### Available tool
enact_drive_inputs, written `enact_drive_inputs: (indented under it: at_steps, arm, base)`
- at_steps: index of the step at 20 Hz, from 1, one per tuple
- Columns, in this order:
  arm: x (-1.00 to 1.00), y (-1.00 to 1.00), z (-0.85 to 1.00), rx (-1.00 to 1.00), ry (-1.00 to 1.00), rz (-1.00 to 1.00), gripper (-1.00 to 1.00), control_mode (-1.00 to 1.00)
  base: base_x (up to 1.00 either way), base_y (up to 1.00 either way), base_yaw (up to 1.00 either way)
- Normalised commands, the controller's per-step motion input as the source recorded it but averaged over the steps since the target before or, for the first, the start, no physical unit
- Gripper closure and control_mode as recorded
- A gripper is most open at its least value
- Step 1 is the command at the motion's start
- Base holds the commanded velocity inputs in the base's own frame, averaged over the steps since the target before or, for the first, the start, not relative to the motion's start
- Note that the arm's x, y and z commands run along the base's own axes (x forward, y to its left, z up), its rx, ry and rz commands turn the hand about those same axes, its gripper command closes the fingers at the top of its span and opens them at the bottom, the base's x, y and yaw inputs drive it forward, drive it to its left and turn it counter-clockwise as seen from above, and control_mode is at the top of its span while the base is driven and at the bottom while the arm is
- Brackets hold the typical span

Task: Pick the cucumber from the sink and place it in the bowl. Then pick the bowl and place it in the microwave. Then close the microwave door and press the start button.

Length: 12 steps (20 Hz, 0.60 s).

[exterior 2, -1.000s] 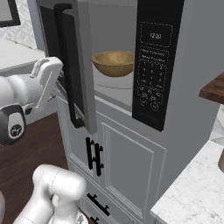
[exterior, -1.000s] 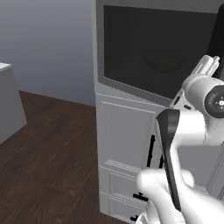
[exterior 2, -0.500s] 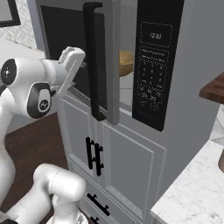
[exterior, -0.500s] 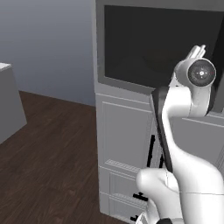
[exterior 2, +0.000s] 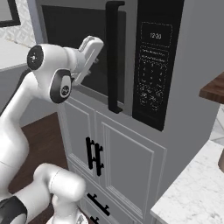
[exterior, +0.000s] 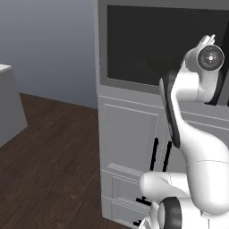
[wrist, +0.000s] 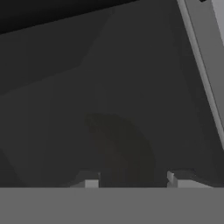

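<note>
The microwave door point(exterior 2: 65, 30) lies flush with the microwave point(exterior 2: 192, 65) front, its black handle point(exterior 2: 113, 57) beside the button panel point(exterior 2: 153, 65). My gripper point(exterior 2: 90, 54) is up against the door's dark window, left of the handle. In the hand view the window point(wrist: 109, 87) is very close and the door's grey frame point(wrist: 205, 65) runs down the right. My gripper point(wrist: 133, 181) has its two fingertips apart with nothing between them. The left base view shows the dark door window point(exterior: 147, 44) behind my arm. The bowl and the cucumber are hidden behind the door. The sink is out of view.
Panelled grey cabinet doors with black handles point(exterior 2: 94, 155) stand below the microwave. A white marble counter point(exterior 2: 197, 188) sits at the lower right, and a brown wooden shelf edge point(exterior 2: 214, 89) juts in above it. Dark wood floor point(exterior: 49, 152) lies open to the left.
The door swung from half open to flush with the microwave front, pushed by my hand. The bowl went out of sight behind it. My arm followed the door rightward.
</note>
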Motion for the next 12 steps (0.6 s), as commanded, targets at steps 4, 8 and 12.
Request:
enact_drive_inputs:
  at_steps: [4, 8, 12]
  arm:
    - [0.91, -0.23, -0.15, 0.0, 0.0, 0.0, -1.0, -1.0]
    - [-0.31, 0.29, -0.06, -0.01, 0.0, 0.0, -1.0, -1.0]
    - [-0.98, 0.53, 0.18, -0.1, -0.02, 0.0, -1.0, -1.0]
  base:
    - [0.0, 0.0, 0.0]
    - [0.0, 0.0, 0.0]
    - [0.0, 0.0, 0.0]
